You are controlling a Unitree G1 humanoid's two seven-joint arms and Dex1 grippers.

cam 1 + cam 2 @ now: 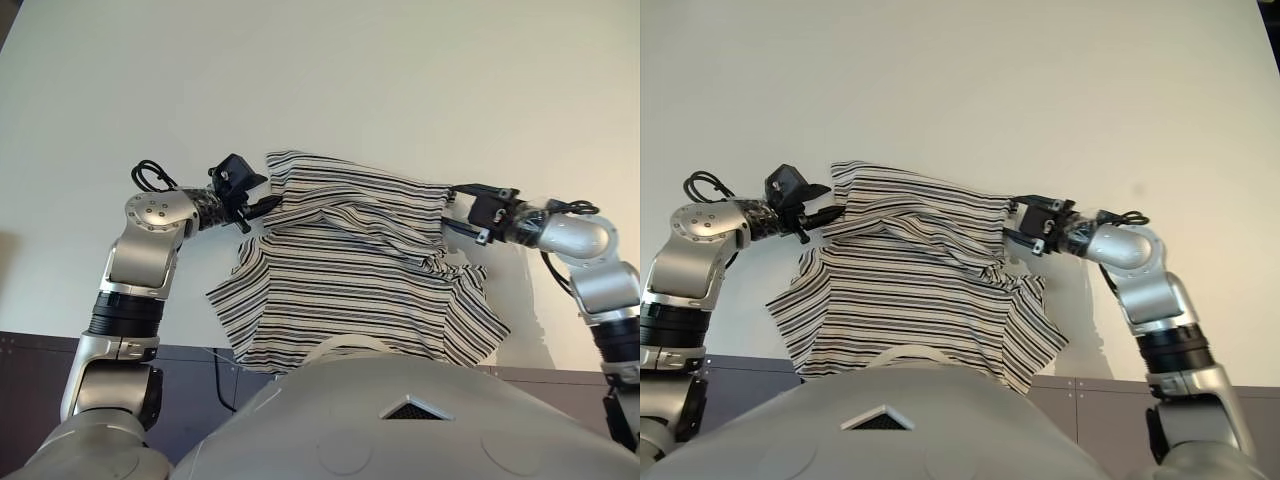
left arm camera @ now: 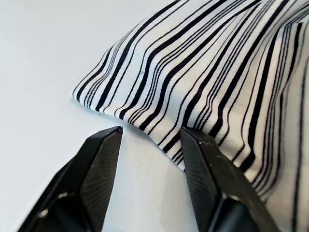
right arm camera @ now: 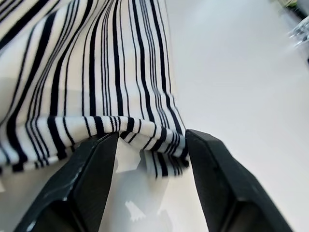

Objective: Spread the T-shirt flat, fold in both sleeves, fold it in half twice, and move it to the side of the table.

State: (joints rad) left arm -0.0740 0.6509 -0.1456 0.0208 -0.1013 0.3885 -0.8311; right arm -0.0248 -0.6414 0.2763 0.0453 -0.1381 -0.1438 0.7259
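A black-and-white striped T-shirt (image 1: 350,290) lies rumpled on the white table (image 1: 400,80), its far part folded over towards me and its near part hanging past the table's front edge. My left gripper (image 1: 262,205) is at the shirt's far left edge. It stands open, and in the left wrist view the fabric edge (image 2: 159,96) lies just at its fingertips (image 2: 190,137). At the shirt's far right edge my right gripper (image 1: 450,215) is open too, with a bunched fabric edge (image 3: 140,128) between its fingers (image 3: 101,154).
Bare white tabletop stretches beyond the shirt and to both sides of it. The table's front edge (image 1: 40,335) runs along the near side, with a dark panel (image 1: 30,380) below it.
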